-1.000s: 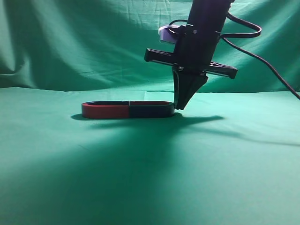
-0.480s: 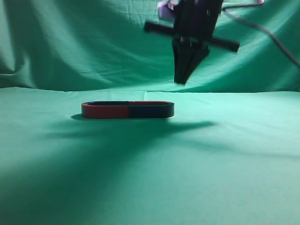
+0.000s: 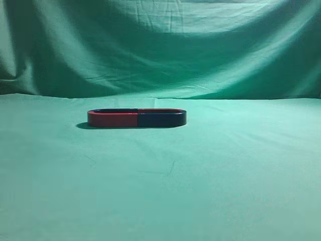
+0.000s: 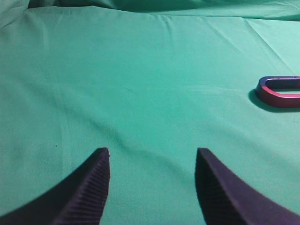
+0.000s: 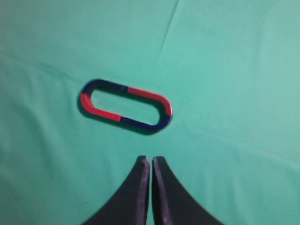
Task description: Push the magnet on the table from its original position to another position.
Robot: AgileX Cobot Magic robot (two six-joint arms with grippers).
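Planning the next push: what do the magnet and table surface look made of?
Magnet: rigid, probably painted metal, red and navy sections with a slight sheen; the look alone can't rule out plastic. Table: covered in matte green cloth, shown by its wrinkles and creases.

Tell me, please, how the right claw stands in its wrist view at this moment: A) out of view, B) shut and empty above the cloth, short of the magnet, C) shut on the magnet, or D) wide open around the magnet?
B: in the right wrist view the right claw has its fingers pressed together with nothing between them, and the magnet lies apart from it on the table.
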